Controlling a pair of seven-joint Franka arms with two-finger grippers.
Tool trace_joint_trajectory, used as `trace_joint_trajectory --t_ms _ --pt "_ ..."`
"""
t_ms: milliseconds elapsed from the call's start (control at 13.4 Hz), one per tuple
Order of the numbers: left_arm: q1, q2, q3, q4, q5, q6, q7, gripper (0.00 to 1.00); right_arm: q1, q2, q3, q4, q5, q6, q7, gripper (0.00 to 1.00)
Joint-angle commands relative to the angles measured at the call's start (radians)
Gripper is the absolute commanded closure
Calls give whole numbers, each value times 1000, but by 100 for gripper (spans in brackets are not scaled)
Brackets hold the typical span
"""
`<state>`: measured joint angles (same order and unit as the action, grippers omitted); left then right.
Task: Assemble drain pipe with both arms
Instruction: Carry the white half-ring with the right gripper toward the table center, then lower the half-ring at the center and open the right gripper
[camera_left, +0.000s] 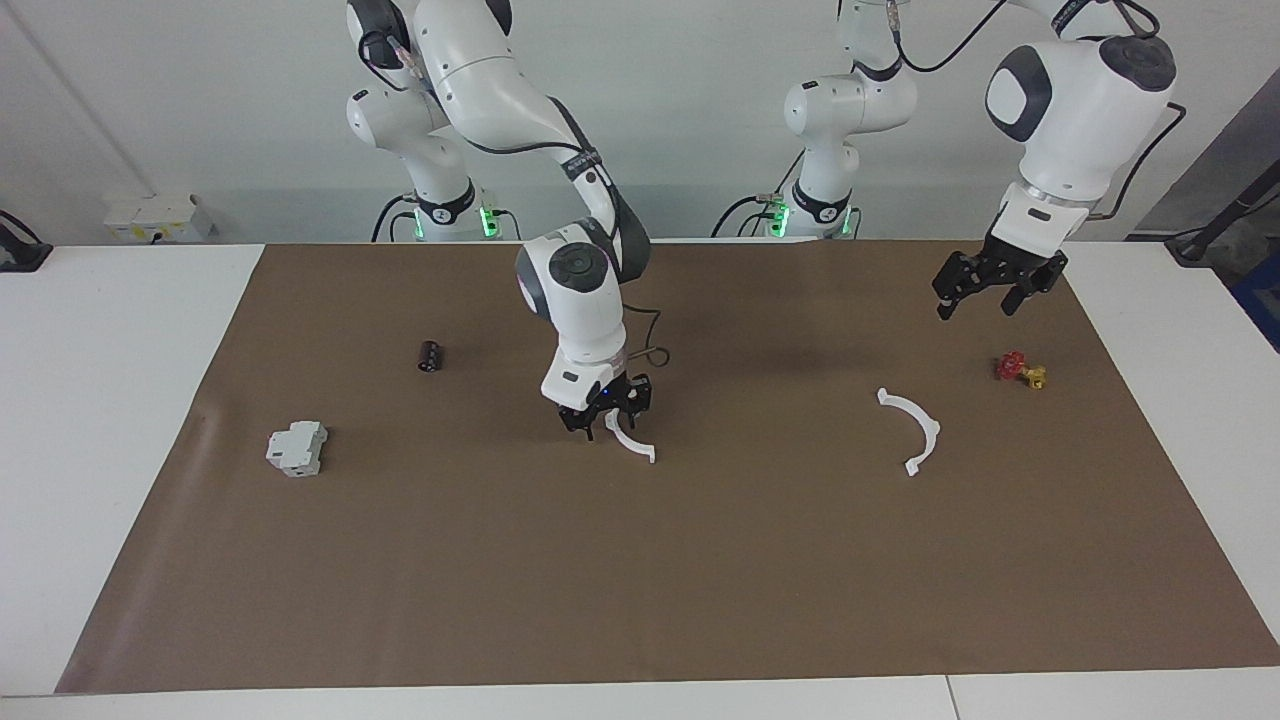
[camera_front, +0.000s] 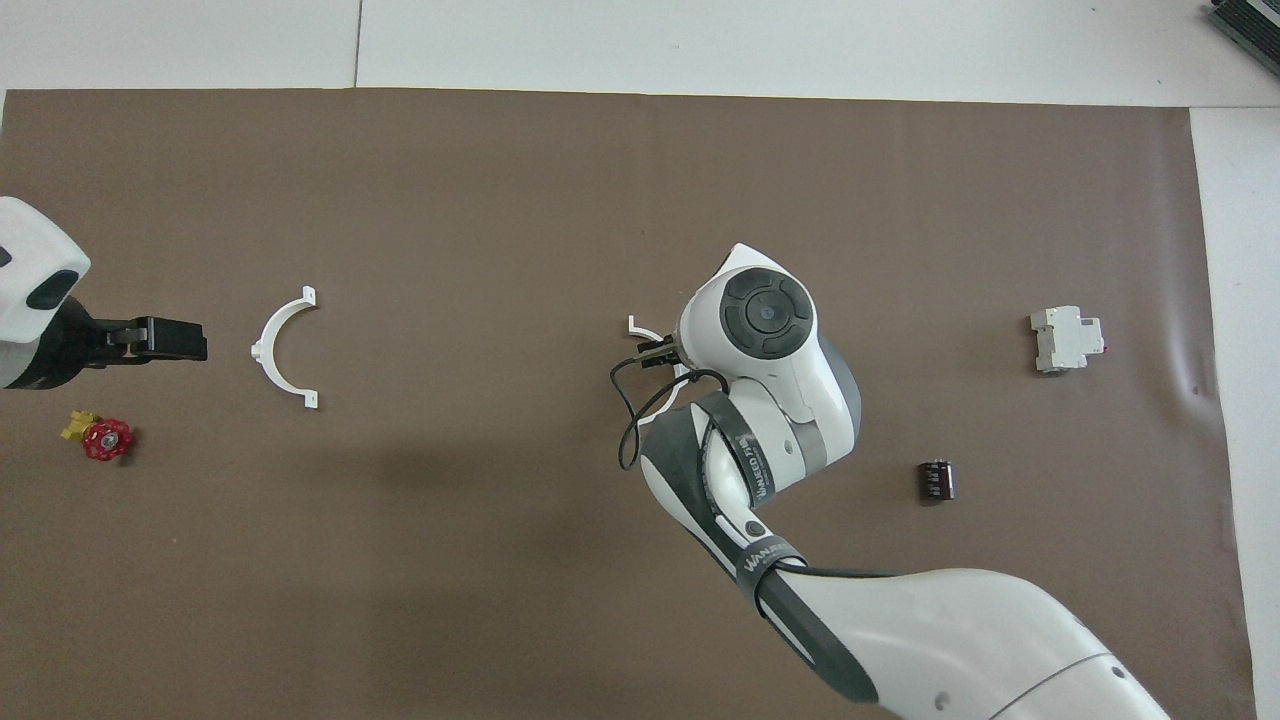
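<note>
One white half-ring (camera_left: 636, 446) of the drain pipe lies mid-table on the brown mat. My right gripper (camera_left: 606, 424) is down at the mat, its fingers standing either side of the half-ring's middle. In the overhead view the right arm's gripper covers a small part of this half-ring (camera_front: 644, 329). The second half-ring (camera_left: 926, 430) (camera_front: 271, 351) lies free on the mat toward the left arm's end. My left gripper (camera_left: 978, 303) (camera_front: 188, 339) hangs open and empty in the air over the mat, near the valve and apart from the second half-ring.
A small red-and-yellow valve (camera_left: 1019, 369) (camera_front: 104, 438) lies near the left arm's end. A grey-white box (camera_left: 297, 448) (camera_front: 1066, 339) and a small black cylinder (camera_left: 431, 356) (camera_front: 936, 481) lie toward the right arm's end. The mat (camera_left: 640, 580) covers most of the table.
</note>
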<state>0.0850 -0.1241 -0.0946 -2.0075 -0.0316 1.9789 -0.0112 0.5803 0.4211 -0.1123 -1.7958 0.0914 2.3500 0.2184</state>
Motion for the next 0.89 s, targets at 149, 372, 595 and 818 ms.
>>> trace_joint_trajectory --t_ms 149,372,595,818 --pt "36 29 -2 -114 -4 187 11 0 -184 -175 -7 -1 -27 -182 10 0" --pt "27 115 -2 -143 -4 312 -56 0 -299 -243 -9 9 -61 -344 4 0" --pt "27 155 -2 -235 -4 501 -118 0 -399 -286 -9 -5 -64 -506 -60 0" --pt "27 202 -2 -237 -4 529 -110 0 -502 -300 -9 -8 -64 -575 -158 0"
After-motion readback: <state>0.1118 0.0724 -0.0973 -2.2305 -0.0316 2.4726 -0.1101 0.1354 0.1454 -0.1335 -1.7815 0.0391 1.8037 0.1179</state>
